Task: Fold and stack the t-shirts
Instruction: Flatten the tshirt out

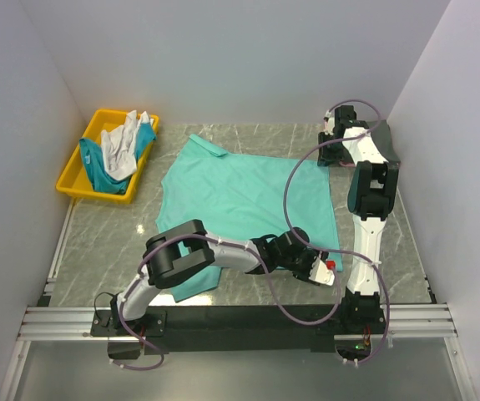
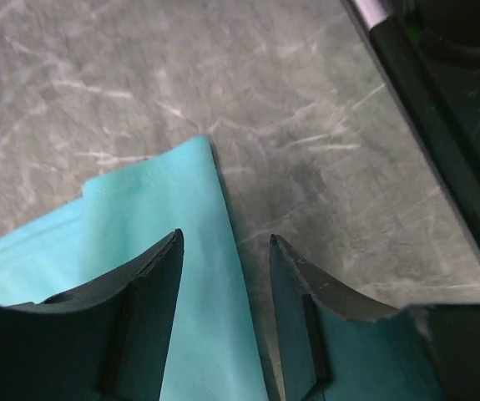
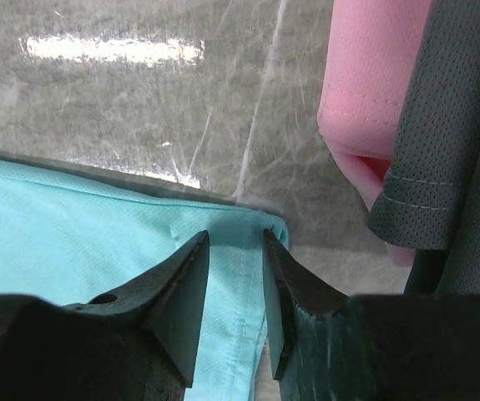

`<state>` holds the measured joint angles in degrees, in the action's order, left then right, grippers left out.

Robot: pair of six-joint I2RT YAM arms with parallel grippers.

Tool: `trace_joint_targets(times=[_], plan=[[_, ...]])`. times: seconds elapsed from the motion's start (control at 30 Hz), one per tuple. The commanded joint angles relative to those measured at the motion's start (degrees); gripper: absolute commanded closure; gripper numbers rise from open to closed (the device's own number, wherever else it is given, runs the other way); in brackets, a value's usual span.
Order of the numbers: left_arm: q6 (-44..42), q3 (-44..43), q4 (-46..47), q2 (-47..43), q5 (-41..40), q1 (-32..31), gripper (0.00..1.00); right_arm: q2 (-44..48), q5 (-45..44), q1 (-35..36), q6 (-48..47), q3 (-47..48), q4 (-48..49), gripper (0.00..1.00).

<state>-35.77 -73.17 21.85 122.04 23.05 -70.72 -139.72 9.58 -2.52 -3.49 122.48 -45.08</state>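
A sea-green t-shirt (image 1: 240,196) lies spread flat in the middle of the table, collar towards the far left. My left gripper (image 1: 328,269) reaches across to its near right corner. In the left wrist view that gripper (image 2: 225,242) stands open, with the shirt's edge (image 2: 198,276) lying flat between the fingers. My right gripper (image 1: 326,154) is at the shirt's far right corner. In the right wrist view it (image 3: 235,238) is open astride the hemmed corner (image 3: 240,284). A pink shirt (image 3: 365,75) and a dark grey shirt (image 3: 448,142) lie just right of it.
A yellow bin (image 1: 77,171) at the far left holds a white shirt (image 1: 123,146) and a teal shirt (image 1: 102,171). Grey walls close in the back and both sides. A black rail (image 1: 240,317) runs along the near edge by the arm bases.
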Motion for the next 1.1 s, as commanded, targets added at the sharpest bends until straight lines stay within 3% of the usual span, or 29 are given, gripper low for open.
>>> trace_joint_targets(times=[0.0,0.13,0.23,0.27,0.37,0.4,0.47,0.6,0.93,1.03,1.07], plan=[[-0.53,-3.30,-2.24,1.44,-0.81,-0.12,0.49,0.77,0.26,-0.46,-0.21,1.98,-0.89,0.60],[-1.76,-2.95,-4.26,2.41,-1.16,-0.12,0.53,-0.63,-1.23,-0.46,-0.29,2.94,-0.71,0.60],[-2.11,-3.21,-6.37,2.68,-1.16,-0.12,0.60,-2.21,-2.73,-0.46,-0.12,4.17,-1.24,0.68],[-1.85,-3.65,-6.73,2.85,-1.34,-0.12,0.66,-2.48,-2.73,-0.46,0.23,4.35,-1.67,0.76],[-1.85,-4.53,-9.27,3.12,-1.43,-0.12,0.79,-3.45,-2.99,-0.46,0.85,5.40,-2.20,0.85],[-2.02,-4.53,-10.41,2.77,-0.82,-0.12,0.88,-3.63,-3.25,-0.46,0.94,6.01,-2.29,0.86],[-2.20,-3.92,-11.21,2.24,-0.03,-0.12,0.95,-4.24,-3.43,-0.29,1.02,6.46,-2.91,0.87],[-1.85,-3.21,-13.06,0.66,2.52,-0.47,0.99,-4.86,-3.52,-0.38,1.11,7.16,-3.17,0.87],[-1.42,-1.81,-16.22,-1.27,6.66,-0.82,0.99,-3.72,-1.94,-0.29,0.15,5.50,-2.47,0.87],[1.65,-1.54,-14.81,-2.94,6.66,0.13,0.76,-2.31,-0.97,-0.29,-0.47,4.00,-1.77,0.87],[2.54,-1.45,-14.81,-3.56,6.83,0.49,0.61,-2.05,-0.88,-0.38,-0.56,3.56,-1.77,0.88]])
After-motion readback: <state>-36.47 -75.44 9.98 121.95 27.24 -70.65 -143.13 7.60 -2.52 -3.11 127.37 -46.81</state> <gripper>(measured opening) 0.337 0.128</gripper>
